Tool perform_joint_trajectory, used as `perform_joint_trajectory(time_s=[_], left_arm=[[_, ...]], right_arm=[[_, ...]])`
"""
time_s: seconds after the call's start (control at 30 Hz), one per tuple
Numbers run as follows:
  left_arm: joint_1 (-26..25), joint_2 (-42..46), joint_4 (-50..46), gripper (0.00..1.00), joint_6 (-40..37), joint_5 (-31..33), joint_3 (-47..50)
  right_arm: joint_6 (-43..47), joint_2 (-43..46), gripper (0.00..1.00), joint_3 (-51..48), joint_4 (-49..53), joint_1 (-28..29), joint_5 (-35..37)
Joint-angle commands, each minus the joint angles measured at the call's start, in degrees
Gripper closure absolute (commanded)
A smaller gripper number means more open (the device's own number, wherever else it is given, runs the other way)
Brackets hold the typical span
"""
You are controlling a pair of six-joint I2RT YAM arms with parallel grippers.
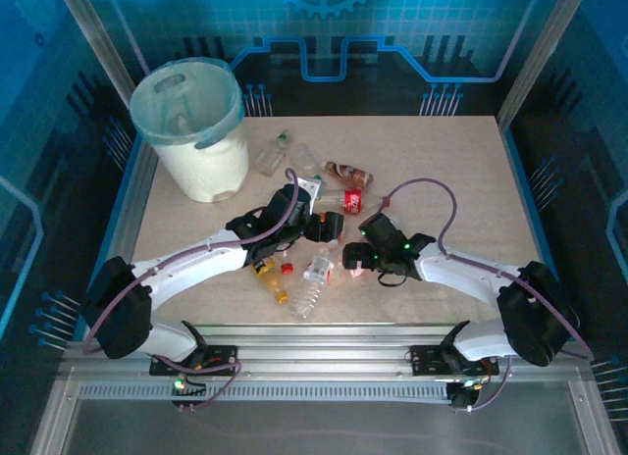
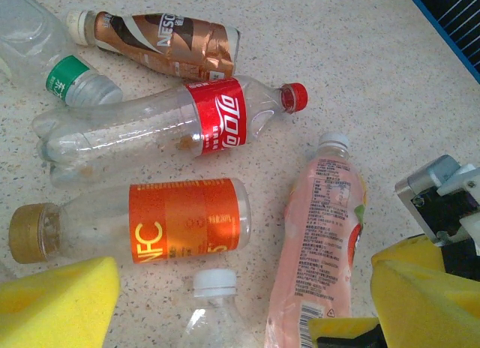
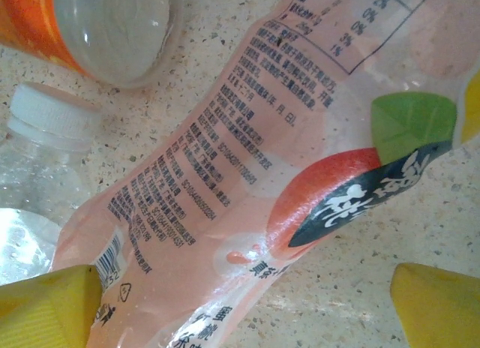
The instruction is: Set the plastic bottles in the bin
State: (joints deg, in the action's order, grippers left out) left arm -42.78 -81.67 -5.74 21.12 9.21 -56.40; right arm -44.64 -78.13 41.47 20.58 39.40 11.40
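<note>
Low over the plastic bottles [image 1: 312, 278], nothing gripped.
Spread wide at right gripper [image 3: 240, 310], astride pink bottle [image 3: 247, 175]; likewise at left gripper [image 2: 240, 310], beside orange-label bottle [image 2: 180, 217].

1 overhead view; 2 close wrist views sharing the pink bottle [image 2: 319, 235]

Bin [image 1: 211, 166] is standing at the table's [image 1: 461, 180] far-left corner | plastic bottles [image 1: 345, 198] are lying scattered at mid-table, right of the bin and closer to the near edge | nearest bottle [image 1: 306, 296] is lying just short of the near edge, about midway along it.
</note>
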Motion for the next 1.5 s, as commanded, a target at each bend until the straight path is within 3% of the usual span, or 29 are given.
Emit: perform_joint_trajectory(time_s=[0.0,0.2,0.67,1.07,1.3,1.47], left_arm=[[0.38,0.63,-0.93,0.12,1.43,-0.35,-0.76],[0.41,1.17,-1.42,0.12,1.48,-0.12,-0.95],[0.36,1.36,-1.37,0.12,2.68,-0.85,0.04],[0.36,1.90,-1.55,0.12,2.60,-1.13,0.37],[0.40,2.99,-1.81,0.12,2.74,-1.21,0.42],[0.42,4.18,-2.66,0.12,2.54,-1.49,-0.90]], right_arm=[[-0.95,-1.45,0.00,1.36,-1.91,-1.46,-1.00],[-3.58,-3.59,0.00,0.73,-7.08,-4.75,-7.28],[-5.36,-8.18,0.01,-0.39,-11.48,-6.51,-9.62],[-5.66,-2.59,0.28,-4.85,-11.70,-8.11,-10.61],[-3.46,4.16,0.39,-6.88,-9.33,-8.29,-9.00],[-0.75,10.88,0.41,-8.45,-6.78,-8.27,-7.42]])
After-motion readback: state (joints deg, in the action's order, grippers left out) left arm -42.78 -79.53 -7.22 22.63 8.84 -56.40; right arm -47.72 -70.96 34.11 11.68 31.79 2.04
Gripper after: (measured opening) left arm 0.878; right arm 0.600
